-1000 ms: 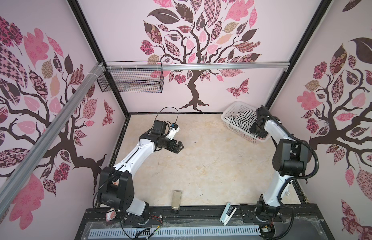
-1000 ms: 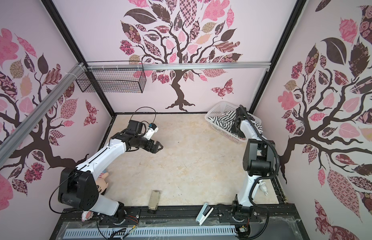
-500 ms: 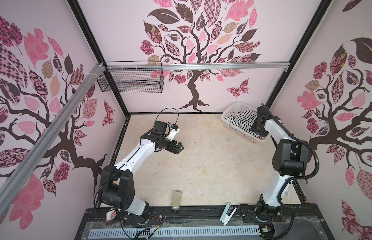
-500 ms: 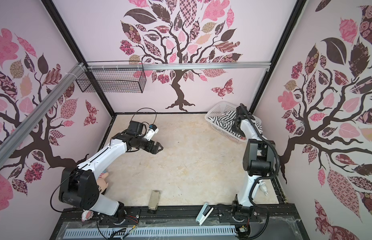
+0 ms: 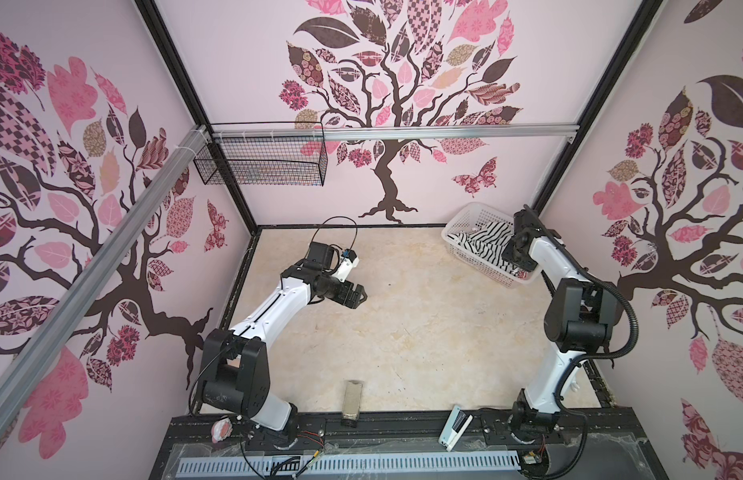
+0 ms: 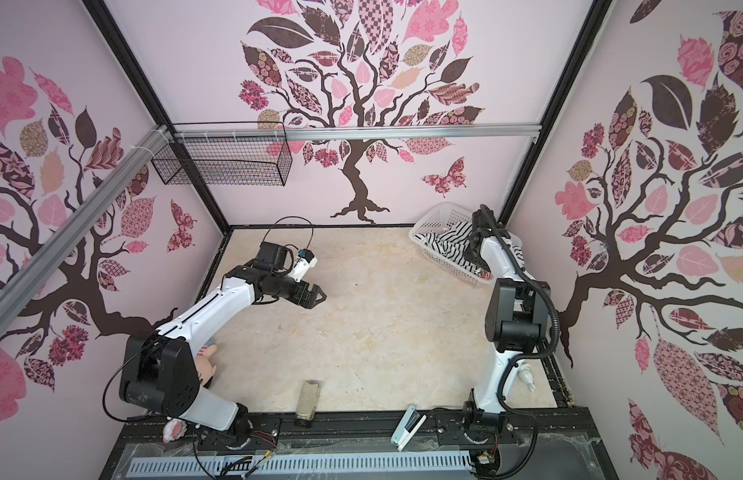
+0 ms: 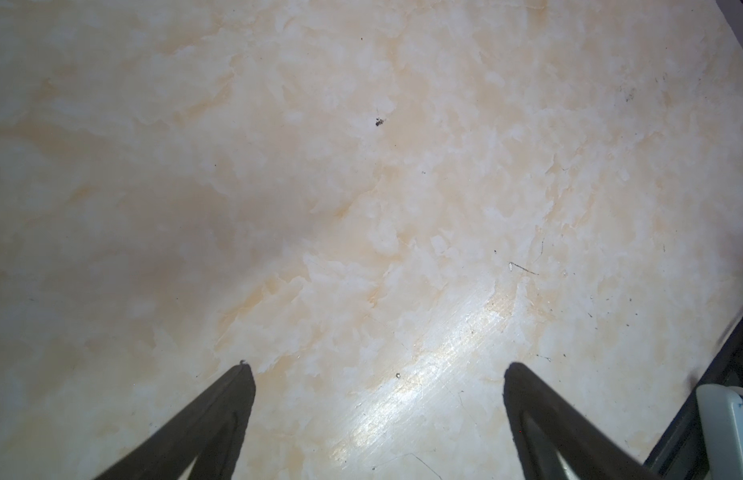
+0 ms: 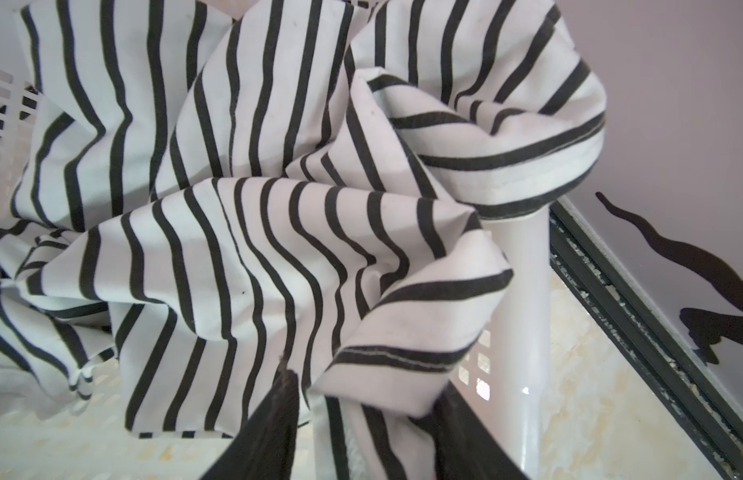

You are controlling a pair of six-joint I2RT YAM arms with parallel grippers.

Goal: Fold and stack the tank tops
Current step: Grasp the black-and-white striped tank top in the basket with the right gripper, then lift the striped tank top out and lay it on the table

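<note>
The black-and-white tank top (image 5: 486, 235) (image 6: 448, 239) lies crumpled in the white lattice basket (image 5: 482, 264) at the back right. In the right wrist view its striped folds (image 8: 278, 249) fill much of the frame. My right gripper (image 8: 365, 386) is down in the basket (image 5: 513, 259), its jaws standing apart with a fold of striped cloth between them. A small red-striped patch (image 6: 485, 273) shows at the basket's near end, mostly hidden under the arm. My left gripper (image 5: 359, 297) (image 7: 378, 365) hovers wide open over bare tabletop, holding nothing.
The basket sits close to the right wall and back corner. A black wire basket (image 5: 262, 160) hangs on the back-left rail. A small brown block (image 5: 352, 401) and a white stapler-like thing (image 5: 455, 426) lie at the front edge. A pink toy (image 6: 205, 365) sits by the left arm's base.
My right gripper has shifted slightly inside the basket among the striped cloth. The left arm has barely moved and stays open.
</note>
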